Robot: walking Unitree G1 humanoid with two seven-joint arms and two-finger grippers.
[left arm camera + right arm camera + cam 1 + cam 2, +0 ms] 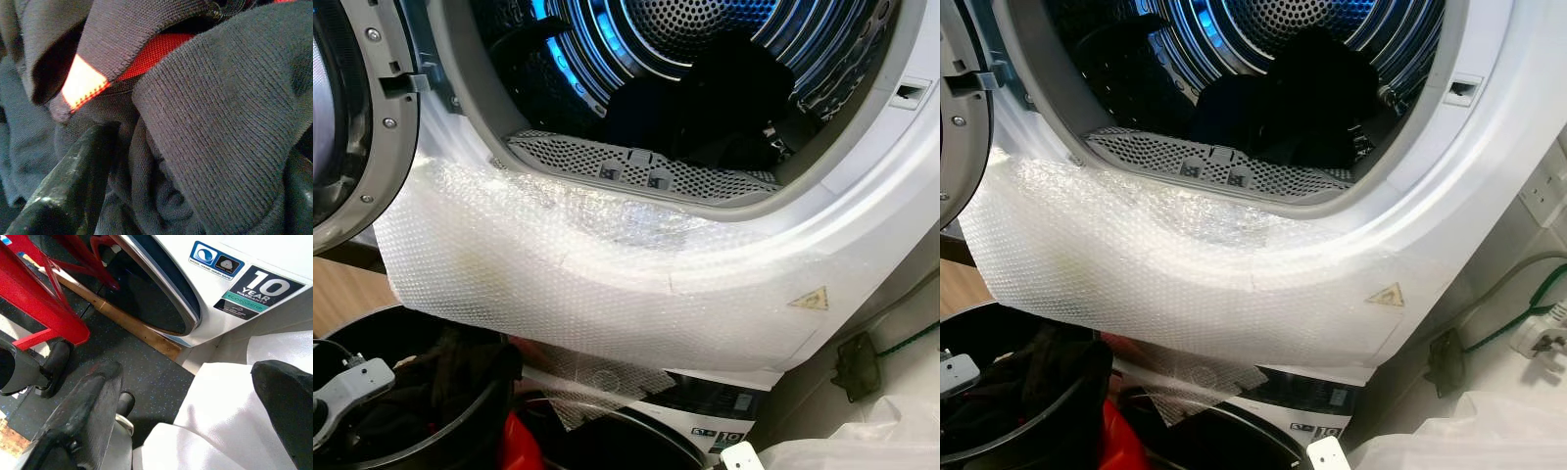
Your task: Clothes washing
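Observation:
The upper machine's drum (705,29) stands open, with a heap of dark clothes (724,98) lying inside behind the perforated lint grille (636,171). At the lower left a black basket (475,431) holds more dark clothes (450,372), and my left wrist (352,387) reaches down into it. In the left wrist view my left gripper (200,147) is open, its fingers (73,171) pushed into dark grey knit cloth (230,107) with a red patch (151,51) bunched between them. My right gripper (186,374) hangs open and holds nothing, low beside the lower machine.
Bubble wrap (587,264) covers the front rim below the opening. The round door (352,117) is swung open on the left. A lower washer (161,293) sits beneath, with a red frame (39,298) and a white plastic bag (1469,431) beside it. A wall plug (1547,333) is on the right.

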